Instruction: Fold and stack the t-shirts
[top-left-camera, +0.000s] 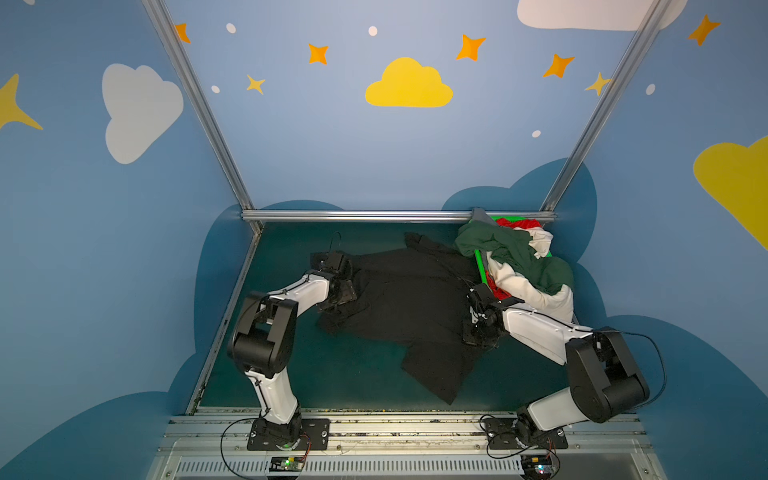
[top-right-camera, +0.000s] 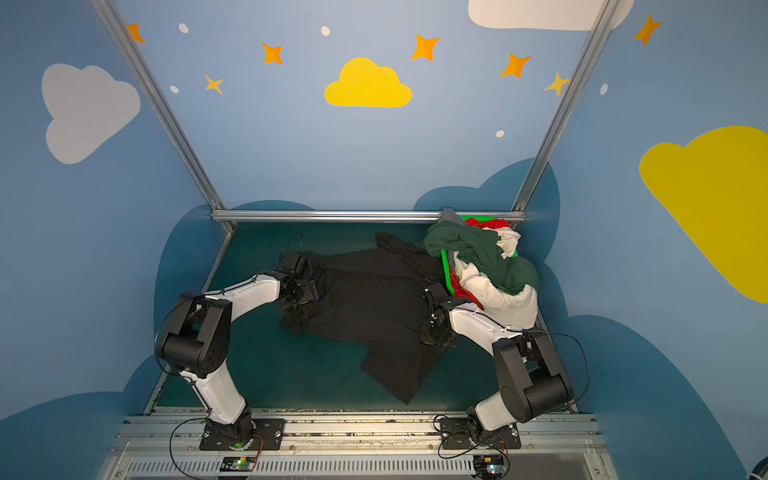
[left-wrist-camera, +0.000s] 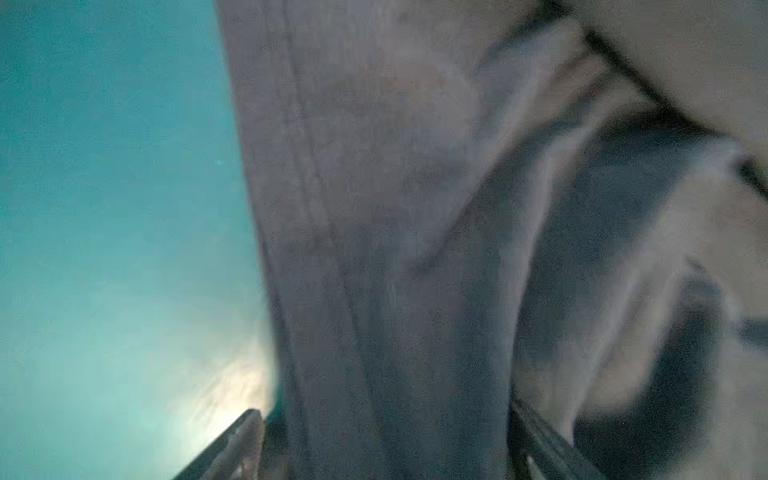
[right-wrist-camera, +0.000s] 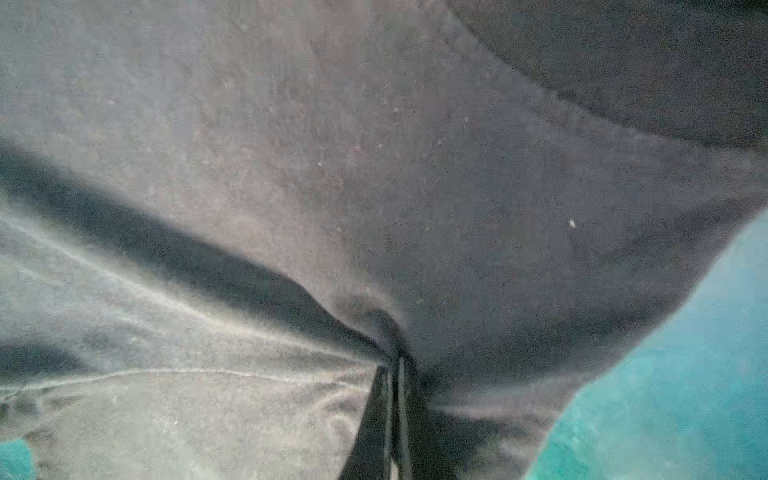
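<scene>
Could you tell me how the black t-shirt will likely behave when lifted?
Probably floppy: the black t-shirt lies creased and bunches where the right end effector pinches it. Likely drags on the table, being spread wide.

teal table (top-left-camera: 332, 374) | centre: black t-shirt (top-left-camera: 415, 307) is lying spread out | upper right: green basket (top-left-camera: 481, 266) is sitting

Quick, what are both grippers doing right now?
Left gripper: open, black shirt cloth between its jaws.
Right gripper: shut on the black shirt.

Front left mat (top-left-camera: 353, 374) bare, black t-shirt (top-left-camera: 415, 307) across middle, basket (top-left-camera: 480, 264) far right
</scene>
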